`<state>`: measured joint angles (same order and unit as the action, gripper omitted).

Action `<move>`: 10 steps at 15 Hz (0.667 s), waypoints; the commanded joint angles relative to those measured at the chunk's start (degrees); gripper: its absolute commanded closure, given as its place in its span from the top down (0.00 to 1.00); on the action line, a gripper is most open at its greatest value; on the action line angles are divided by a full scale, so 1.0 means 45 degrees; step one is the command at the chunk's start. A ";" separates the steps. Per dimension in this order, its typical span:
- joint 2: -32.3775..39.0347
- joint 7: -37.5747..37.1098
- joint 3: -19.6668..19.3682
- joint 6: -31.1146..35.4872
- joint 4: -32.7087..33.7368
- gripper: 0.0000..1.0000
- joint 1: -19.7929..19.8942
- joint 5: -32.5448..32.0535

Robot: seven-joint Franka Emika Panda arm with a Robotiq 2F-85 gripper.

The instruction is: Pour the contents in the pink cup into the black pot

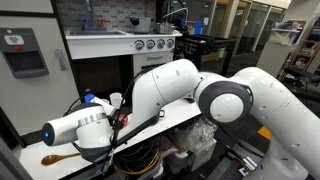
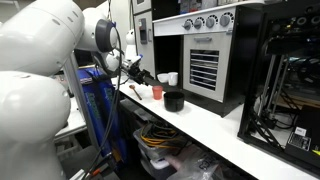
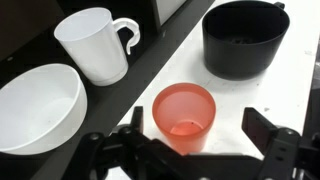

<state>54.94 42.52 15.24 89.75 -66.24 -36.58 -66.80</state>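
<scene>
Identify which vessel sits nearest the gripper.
The pink cup, just ahead of the gripper; the white mug, white bowl and black pot stand farther off.

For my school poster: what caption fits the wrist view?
Open fingers either side of the pink cup; black pot, white mug, white bowl nearby.

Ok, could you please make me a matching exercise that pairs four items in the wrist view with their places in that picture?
Things:
1. pink cup
2. black pot
3. white mug
4. white bowl

Places in the wrist view:
A. upper left
B. lower middle
C. upper right
D. lower left

Pairs: 1-B; 2-C; 3-A; 4-D
</scene>
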 commanded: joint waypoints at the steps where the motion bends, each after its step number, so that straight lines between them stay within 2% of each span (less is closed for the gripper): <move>1: -0.1220 -0.0424 0.0837 0.0130 -0.0572 1.00 0.0705 0.1623; 7: -0.3109 -0.2147 0.1564 0.0262 -0.1806 1.00 0.1619 0.3953; 10: -0.4424 -0.3069 0.1813 0.0468 -0.3158 1.00 0.2138 0.4771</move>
<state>42.51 32.97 21.73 89.80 -71.06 -30.26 -48.84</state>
